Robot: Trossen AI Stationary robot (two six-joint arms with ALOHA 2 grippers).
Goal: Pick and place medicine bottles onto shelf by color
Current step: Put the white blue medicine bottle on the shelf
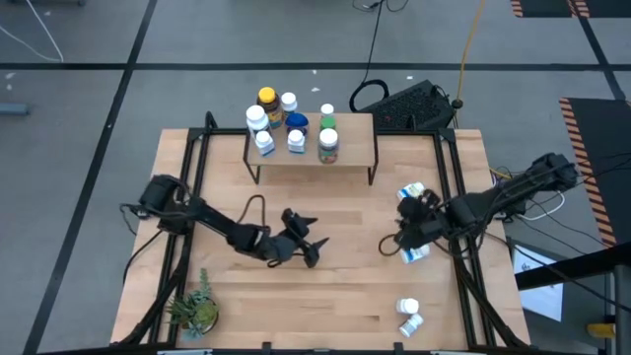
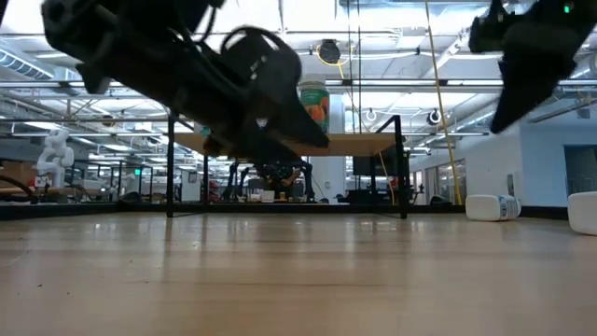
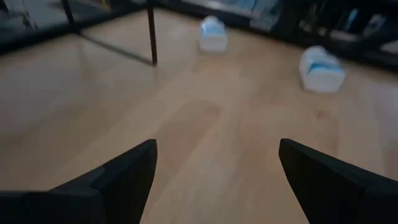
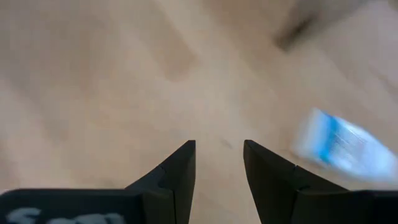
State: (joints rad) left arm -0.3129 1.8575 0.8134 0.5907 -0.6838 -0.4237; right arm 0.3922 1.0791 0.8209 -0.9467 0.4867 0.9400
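The shelf (image 1: 353, 146) stands at the table's far middle and carries several medicine bottles, among them an amber yellow-capped one (image 1: 266, 99), a blue one (image 1: 296, 123) and a green-capped one (image 1: 327, 119). White blue-labelled bottles lie on the table at the right (image 1: 412, 189), (image 1: 416, 253) and near the front right (image 1: 408, 308). My left gripper (image 1: 308, 243) is open and empty above the table's middle. My right gripper (image 1: 397, 240) is narrowly open and empty, just left of a lying white bottle (image 4: 345, 146).
A small green potted plant (image 1: 194, 311) stands at the near left corner. Black frame rails run along the table's left (image 1: 187, 177) and right (image 1: 458, 197) sides. A black keyboard-like object (image 1: 412, 105) lies beyond the far edge. Bare wood (image 1: 345, 286) lies between the grippers.
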